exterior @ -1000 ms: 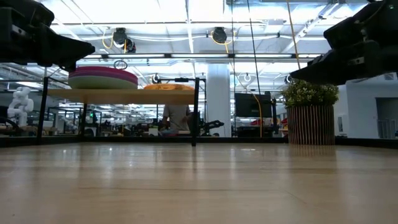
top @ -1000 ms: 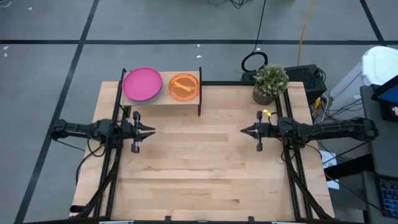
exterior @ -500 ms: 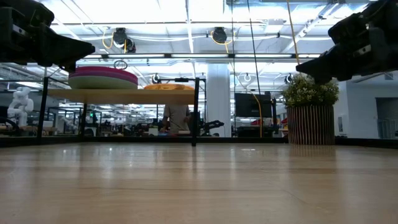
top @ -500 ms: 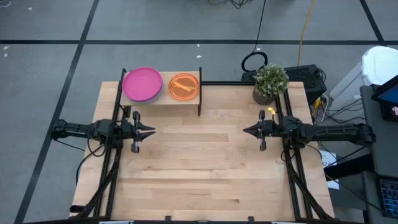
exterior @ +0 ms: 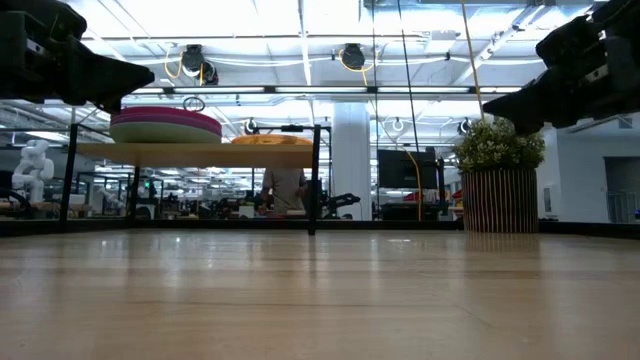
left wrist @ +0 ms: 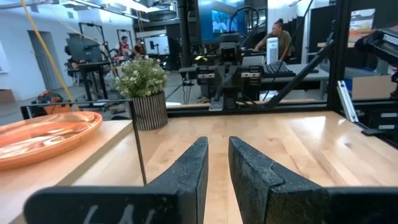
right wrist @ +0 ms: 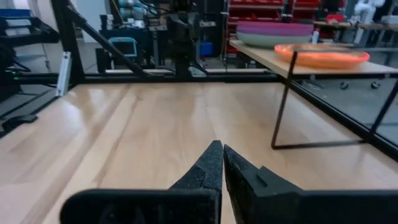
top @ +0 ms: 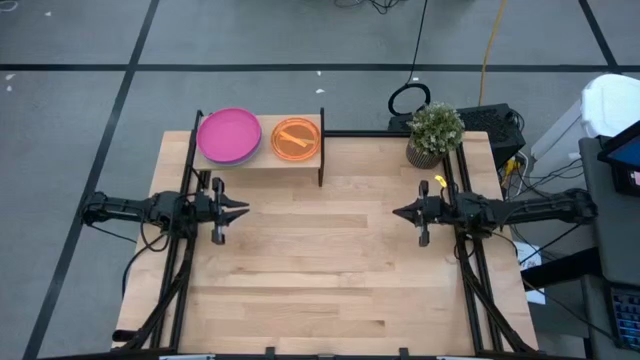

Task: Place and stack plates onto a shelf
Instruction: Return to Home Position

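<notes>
Hovering over wood tabletop (top: 320, 270), left hand (top: 245, 209) parted, right hand (top: 395, 212) clenched (workshop (exterior: 400, 175) behind)

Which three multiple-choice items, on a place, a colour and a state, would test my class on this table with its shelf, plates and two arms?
1. Where is the round translucent orange plastic plate?
A. On the floor.
B. On the small light-wood shelf.
C. Under that shelf.

2. What colour is the top plate of the larger stack?
A. Teal.
B. Green.
C. Magenta.

3. How are the right gripper's fingers?
A. Shut, holding nothing.
B. Shut on a plate.
C. Spread wide.

Answers: 1 B, it lies up on the board beside the larger stack; 2 C, the high view shows magenta uppermost; 3 A, the right wrist view shows them together, nothing between. The left gripper hovers at the table's left side, fingers slightly apart.
</notes>
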{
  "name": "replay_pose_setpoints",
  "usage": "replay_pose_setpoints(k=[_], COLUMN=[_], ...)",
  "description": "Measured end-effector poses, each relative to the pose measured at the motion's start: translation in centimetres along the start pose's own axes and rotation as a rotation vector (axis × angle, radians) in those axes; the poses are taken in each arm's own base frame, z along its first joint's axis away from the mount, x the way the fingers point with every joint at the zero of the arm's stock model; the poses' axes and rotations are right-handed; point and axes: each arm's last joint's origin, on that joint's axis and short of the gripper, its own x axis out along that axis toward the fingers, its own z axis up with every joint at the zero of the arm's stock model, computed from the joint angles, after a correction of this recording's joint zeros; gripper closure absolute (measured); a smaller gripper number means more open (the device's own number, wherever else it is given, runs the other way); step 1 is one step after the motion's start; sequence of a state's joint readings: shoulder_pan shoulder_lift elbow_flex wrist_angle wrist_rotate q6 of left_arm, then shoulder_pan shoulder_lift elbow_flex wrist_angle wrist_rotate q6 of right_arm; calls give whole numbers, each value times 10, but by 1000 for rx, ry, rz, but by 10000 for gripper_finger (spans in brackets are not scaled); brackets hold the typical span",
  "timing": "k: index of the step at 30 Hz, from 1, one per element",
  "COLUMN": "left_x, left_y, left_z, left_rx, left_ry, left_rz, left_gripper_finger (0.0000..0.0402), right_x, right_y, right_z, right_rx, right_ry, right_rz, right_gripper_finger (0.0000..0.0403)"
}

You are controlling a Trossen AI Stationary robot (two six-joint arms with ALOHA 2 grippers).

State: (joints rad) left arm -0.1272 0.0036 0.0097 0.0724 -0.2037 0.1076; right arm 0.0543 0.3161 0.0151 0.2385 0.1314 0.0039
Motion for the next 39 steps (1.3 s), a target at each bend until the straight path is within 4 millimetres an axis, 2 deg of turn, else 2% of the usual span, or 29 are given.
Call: replay_pose_setpoints(k=[11,18,25,33,39], left_x=[0,0,0,0,0], left_y=[0,0,0,0,0], left_z=[0,0,0,0,0], left_rx=[3,-12,-20,-20,-20], left_ry=[0,1,2,1,1], left_rz=[9,8,8,8,8], left_gripper_finger=[332,332,332,332,332], right_x=[-12,-21,-21,-20,-20], right_y=[3,5,4,-7,-6], right_z=[1,5,4,4,4], right_rx=[-49,-69,-90,-93,-81], right_ry=[-33,-108,-97,-88,-95], right_rz=[50,170,156,50,88], right_gripper_finger=[403,403,403,403,403])
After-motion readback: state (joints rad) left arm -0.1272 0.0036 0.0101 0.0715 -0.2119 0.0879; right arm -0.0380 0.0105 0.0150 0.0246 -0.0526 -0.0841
